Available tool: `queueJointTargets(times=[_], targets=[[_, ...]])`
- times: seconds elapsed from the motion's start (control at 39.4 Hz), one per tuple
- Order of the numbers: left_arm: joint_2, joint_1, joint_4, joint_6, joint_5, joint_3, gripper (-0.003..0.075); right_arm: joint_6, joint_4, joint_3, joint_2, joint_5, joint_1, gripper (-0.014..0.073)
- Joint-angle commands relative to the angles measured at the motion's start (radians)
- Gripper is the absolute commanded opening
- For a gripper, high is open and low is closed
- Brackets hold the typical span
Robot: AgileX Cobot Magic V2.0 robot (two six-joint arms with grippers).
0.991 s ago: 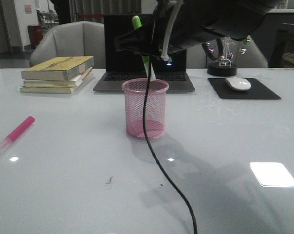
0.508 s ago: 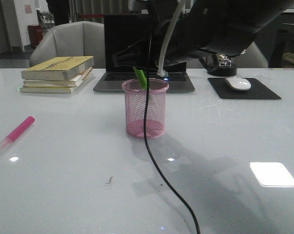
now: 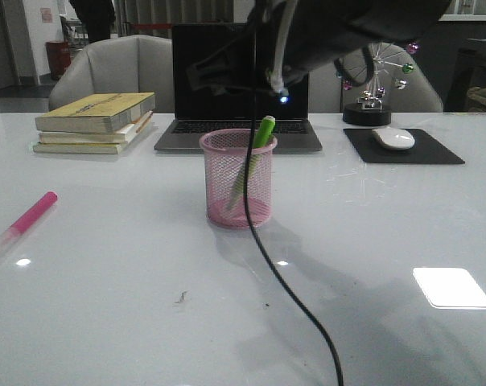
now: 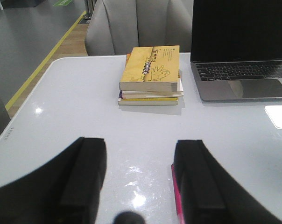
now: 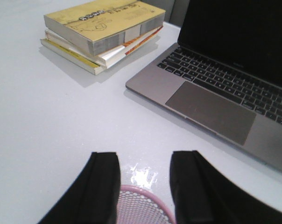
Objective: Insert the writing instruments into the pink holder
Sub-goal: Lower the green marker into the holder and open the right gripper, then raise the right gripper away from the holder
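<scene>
White table (image 3: 106, 281) under me: green marker (image 3: 251, 165) leans inside the pink holder (image 3: 239, 181), my right jaws (image 5: 143, 186) wide and empty above it. Pink marker (image 3: 26, 221) lies far left of the holder, beneath my wide left jaws (image 4: 138, 182); a careless descent could roll it away.

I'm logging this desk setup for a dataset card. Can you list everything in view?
Holder: one, pink mesh, table centre.
Green marker: one, leaning inside the holder.
Pink marker: one, lying on the table, far left.
Books: stack, yellow covers, back left.
Laptop: one, grey, open, behind the holder.
Mouse: one, white, on a black pad.
Desk toy: one, back right.
Left gripper: open, above the pink marker.
Right gripper: open, above the holder.
</scene>
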Motion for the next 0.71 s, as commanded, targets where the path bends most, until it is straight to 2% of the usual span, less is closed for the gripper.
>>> queueJointTargets(times=[0.0,0.25,0.53,0.69], targets=[[-0.004,0.002,-0.001,-0.010,-0.090,-0.035,0.0403,-0.029,-0.001,-0.027,-0.154,-0.012,-0.036,0.0388],[-0.004,0.002,-0.001,-0.010,-0.090,-0.035,0.0403,-0.029,0.033,-0.027,-0.382,0.228,-0.217,0.0388],[-0.004,0.002,-0.001,-0.010,-0.090,-0.035,0.0403,-0.029,-0.010,-0.026,-0.588,0.551,-0.533,0.0388],[-0.004,0.002,-0.001,-0.010,-0.090,-0.035,0.0403,-0.029,-0.012,0.086,-0.733,0.578,-0.610,0.0388]])
